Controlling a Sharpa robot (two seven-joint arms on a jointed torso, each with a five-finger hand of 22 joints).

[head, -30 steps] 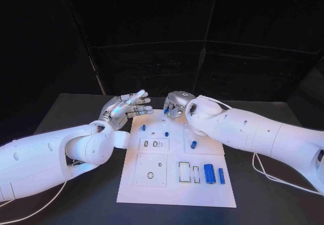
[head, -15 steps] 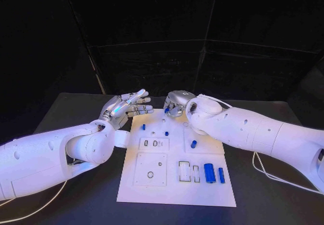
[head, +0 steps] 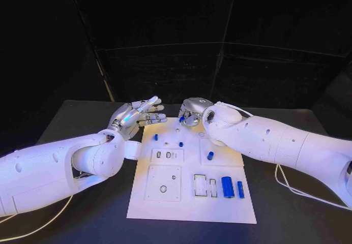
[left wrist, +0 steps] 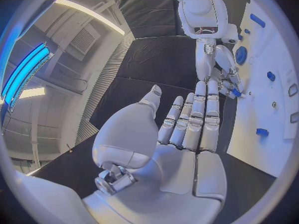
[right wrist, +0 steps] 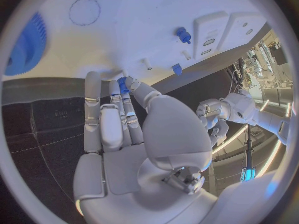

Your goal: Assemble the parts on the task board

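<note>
Right hand (right wrist: 134, 134) pinched a blue part (right wrist: 122, 84) at the board's (head: 220, 203) far edge; left hand (head: 136, 118) open; several parts apparently unplaced.

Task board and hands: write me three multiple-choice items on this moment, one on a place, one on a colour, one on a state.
1. Where is the right hand?
A. at the far edge of the board
B. at the board's near edge
C. off the table

2. What colour is the piece at the right hand's fingertips?
A. red
B. blue
C. yellow

3. What is the left hand doing?
A. gripping a piece
B. holding nothing, fingers straight
C. pressing flat on the board

Answers:
1 A: the head view shows it at the board's far end.
2 B: the right wrist view shows it pinched, blue.
3 B: its palm is bare in the left wrist view.
</note>
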